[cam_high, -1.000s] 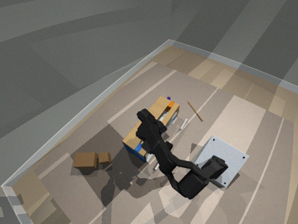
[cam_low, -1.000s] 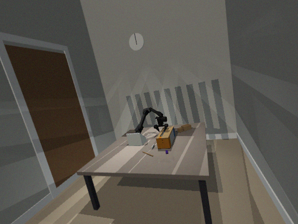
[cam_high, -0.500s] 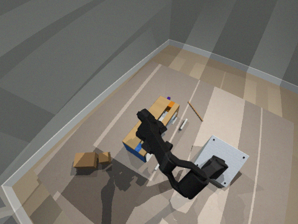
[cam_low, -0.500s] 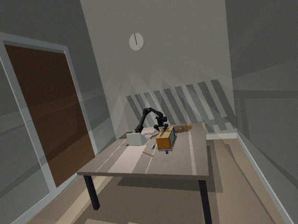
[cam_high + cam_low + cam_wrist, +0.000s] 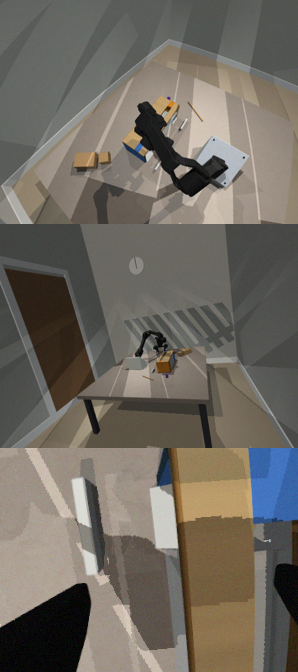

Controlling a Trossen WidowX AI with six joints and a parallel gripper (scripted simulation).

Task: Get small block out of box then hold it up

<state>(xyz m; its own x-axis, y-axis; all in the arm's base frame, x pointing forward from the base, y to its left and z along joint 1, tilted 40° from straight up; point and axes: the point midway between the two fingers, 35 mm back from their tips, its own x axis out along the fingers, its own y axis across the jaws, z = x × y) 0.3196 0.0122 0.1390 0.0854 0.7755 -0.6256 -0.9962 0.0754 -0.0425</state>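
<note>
The box (image 5: 159, 104) (image 5: 164, 364) (image 5: 216, 564) has a tan top, an orange mark (image 5: 171, 104) at one end and a blue end (image 5: 135, 150) (image 5: 273, 471). A small purple block (image 5: 168, 98) (image 5: 167, 376) lies on the table just outside the orange end. My gripper (image 5: 147, 144) (image 5: 160, 349) (image 5: 184, 584) is open and empty. It hangs over the box's blue end, far from the block. In the wrist view the black fingers straddle the box's long edge. The shelf inside is hidden.
A white block (image 5: 149, 156) (image 5: 162, 518) sits at the blue end. White sticks (image 5: 183, 124) (image 5: 157, 165) (image 5: 87, 524) and a wooden stick (image 5: 195, 111) (image 5: 147, 378) lie beside the box. Two cardboard boxes (image 5: 84, 159) (image 5: 104, 157) (image 5: 184, 352) stand apart. The arm's base plate (image 5: 231, 150) (image 5: 134, 364) lies nearby.
</note>
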